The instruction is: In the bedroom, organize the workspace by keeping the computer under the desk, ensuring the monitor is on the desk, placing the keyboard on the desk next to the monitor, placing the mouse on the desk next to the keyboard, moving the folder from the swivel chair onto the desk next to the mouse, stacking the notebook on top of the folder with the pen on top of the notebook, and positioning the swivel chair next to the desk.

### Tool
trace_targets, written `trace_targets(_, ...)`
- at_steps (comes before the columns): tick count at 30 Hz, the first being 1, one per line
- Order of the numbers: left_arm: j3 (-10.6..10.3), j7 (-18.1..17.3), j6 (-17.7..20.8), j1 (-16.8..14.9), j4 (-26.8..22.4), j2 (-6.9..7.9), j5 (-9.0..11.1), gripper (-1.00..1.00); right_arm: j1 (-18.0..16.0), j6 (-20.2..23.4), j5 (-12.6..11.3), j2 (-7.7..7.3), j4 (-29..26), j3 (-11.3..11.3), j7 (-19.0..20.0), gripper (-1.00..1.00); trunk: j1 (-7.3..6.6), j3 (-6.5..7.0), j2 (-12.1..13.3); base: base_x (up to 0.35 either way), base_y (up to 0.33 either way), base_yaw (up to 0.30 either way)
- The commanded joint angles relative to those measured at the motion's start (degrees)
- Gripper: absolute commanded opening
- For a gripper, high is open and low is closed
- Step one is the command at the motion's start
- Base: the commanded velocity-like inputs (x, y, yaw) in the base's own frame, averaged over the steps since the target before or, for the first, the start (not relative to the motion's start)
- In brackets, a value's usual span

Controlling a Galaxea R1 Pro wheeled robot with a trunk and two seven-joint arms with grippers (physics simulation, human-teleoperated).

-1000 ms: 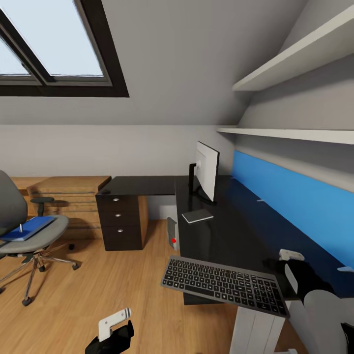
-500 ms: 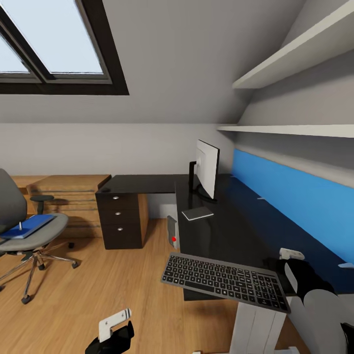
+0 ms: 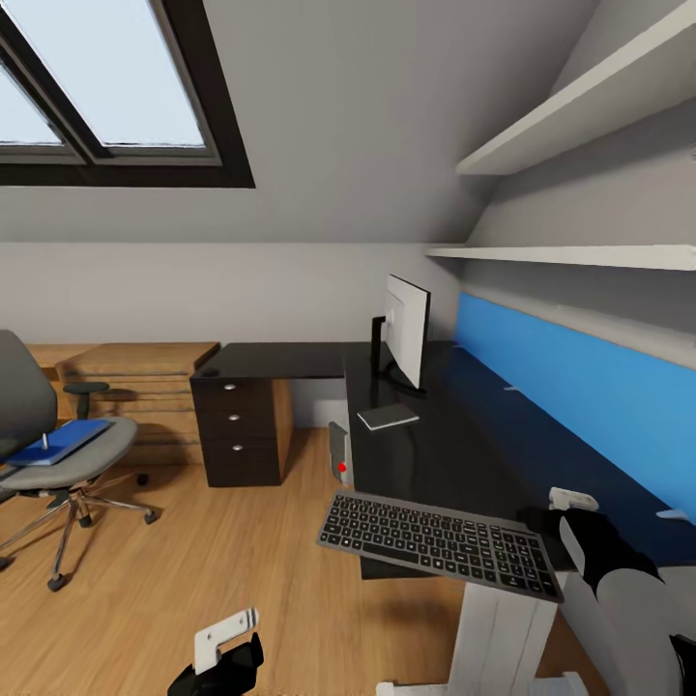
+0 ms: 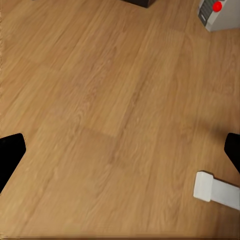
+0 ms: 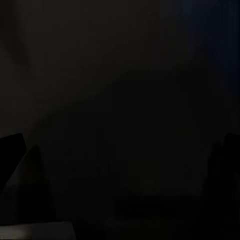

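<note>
Along the right half of the head view runs one desk (image 3: 435, 454) with a glossy black top, and on it stand one monitor (image 3: 406, 333), turned edge-on with its white back showing, and one thin light-grey notebook (image 3: 388, 418) lying flat just in front of the monitor's stand. One keyboard (image 3: 440, 543) sits at the lower centre of the frame, over the desk's near end and jutting past its edge toward the floor; the right gripper (image 3: 553, 527) is at its right end, and whether it is clamped on the keyboard cannot be told. One computer (image 3: 338, 456) stands on the floor against the desk's side, its red button showing. At the left edge stands one swivel chair (image 3: 63, 459), well apart from the desk; its seat holds one blue folder (image 3: 58, 442) with one pen (image 3: 42, 447) on it. The left gripper (image 4: 120, 150) hangs over bare wood floor, fingers spread apart and empty. One three-knob drawer unit (image 3: 237, 435) sits under the desk's far wing.
</note>
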Motion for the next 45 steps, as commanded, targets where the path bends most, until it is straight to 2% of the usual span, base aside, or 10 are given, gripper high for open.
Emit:
trace_targets(1, 0.0, 0.3, 0.2, 0.0, -0.1, -0.01, 0.3, 1.0, 0.0, 0.5, 0.7, 0.04, 0.3, -0.6, 0.3, 1.0, -0.02, -0.07, 0.0, -0.094, 0.0, 0.0)
trace_targets(29, 0.0, 0.3, 0.2, 0.0, 0.0, -0.07, 0.3, 1.0, 0.0, 0.4, 0.7, 0.04, 0.1, -0.5, 0.5, 1.0, -0.02, -0.07, 0.0, -0.116, 0.0, 0.0)
trace_targets(45, -0.4, 0.3, 0.2, 0.0, 0.1, -0.07, 0.3, 1.0, 0.0, 0.3, 0.7, 0.04, 0.1, -0.5, 0.5, 1.0, -0.02, -0.07, 0.0, -0.008, 0.0, 0.0)
